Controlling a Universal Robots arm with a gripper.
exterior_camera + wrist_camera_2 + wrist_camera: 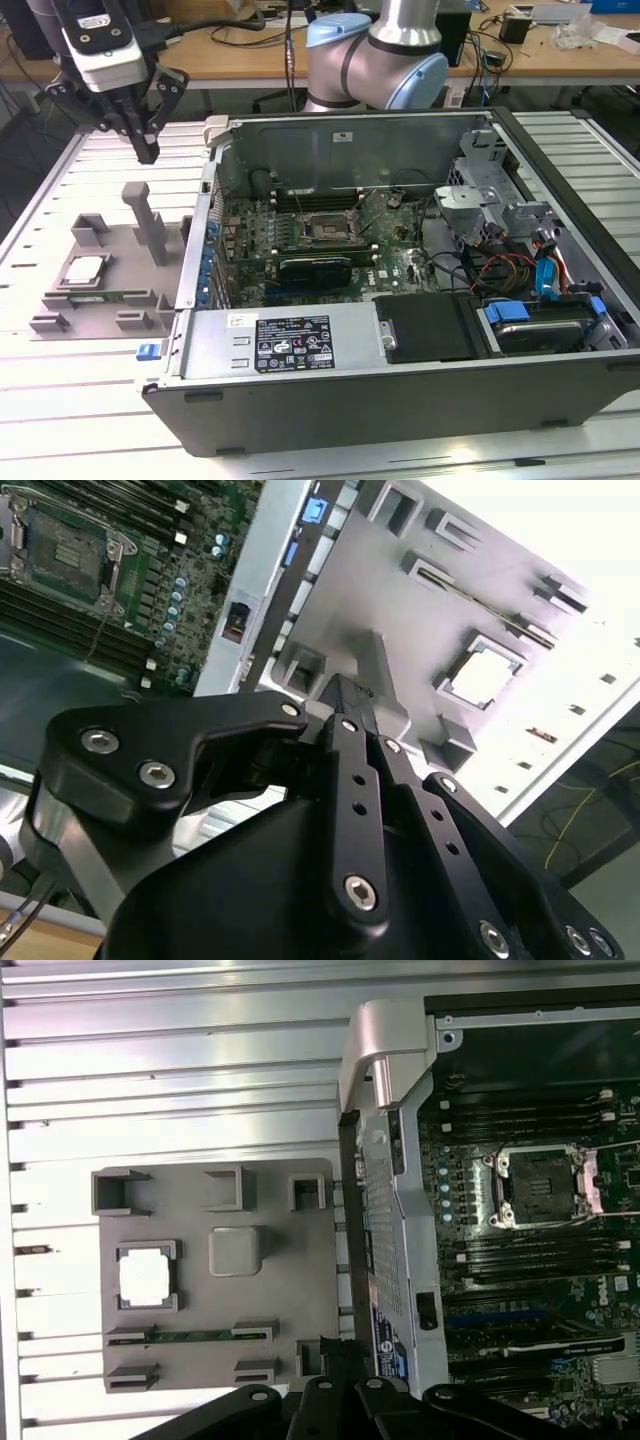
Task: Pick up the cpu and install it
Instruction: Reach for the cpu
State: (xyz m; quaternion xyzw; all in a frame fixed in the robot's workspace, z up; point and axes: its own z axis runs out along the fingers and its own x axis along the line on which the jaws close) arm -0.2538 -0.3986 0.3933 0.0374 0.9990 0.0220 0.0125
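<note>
Gripper (147,150) hangs above the grey fixture tray (120,262), beside the open computer case (400,400). Its fingers are pressed together to a point and carry nothing. The cpu (82,270) lies flat in a square pocket of the tray, well apart from the fingertips. The socket (325,228) on the motherboard shows a dark centre, and its contacts cannot be made out. In the second wrist view the socket is cropped by the frame edge, and the gripper body hides part of the tray.

In the second wrist view, the fingers (352,780) hide part of the tray (400,620).
</note>
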